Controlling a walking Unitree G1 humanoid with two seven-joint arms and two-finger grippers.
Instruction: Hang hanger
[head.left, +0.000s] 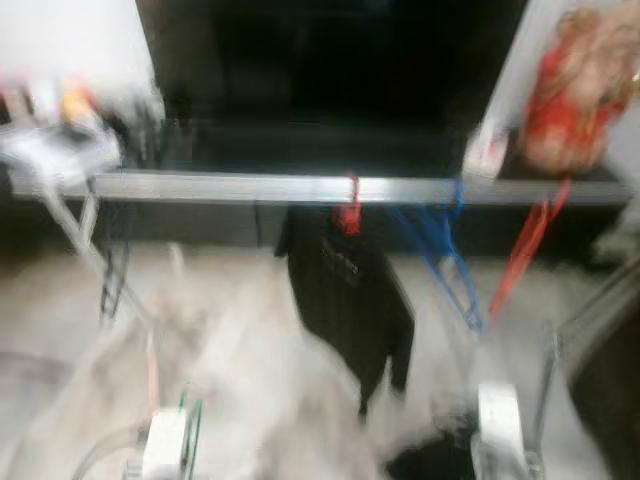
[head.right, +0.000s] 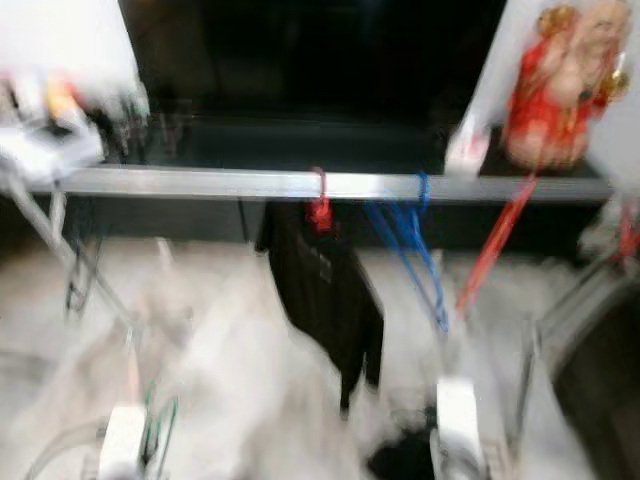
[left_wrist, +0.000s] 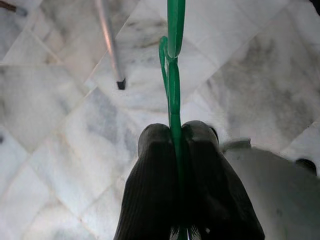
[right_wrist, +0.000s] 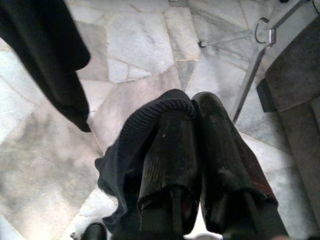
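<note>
A green hanger (left_wrist: 175, 30) is pinched between the fingers of my left gripper (left_wrist: 175, 131), which is shut on it low over the marble floor. In the blurred eye views a silver rail (head.left: 220, 186) crosses in front of me. From the rail hang a red hanger (head.left: 350, 212) with a black garment (head.left: 345, 290), some blue hangers (head.left: 445, 250) and a slanting red hanger (head.left: 520, 255). My right gripper (right_wrist: 192, 102) is shut, with a dark knit cloth (right_wrist: 120, 170) wrapped over one finger. The hanging black garment (right_wrist: 45, 55) is close beside it.
The rack's slanted metal legs stand on the marble floor at the left (head.left: 100, 260) and right (right_wrist: 260, 55). A red and gold figurine (head.left: 575, 90) sits on a ledge behind the rail at the right, and small clutter (head.left: 50, 130) at the left. A dark screen lies behind.
</note>
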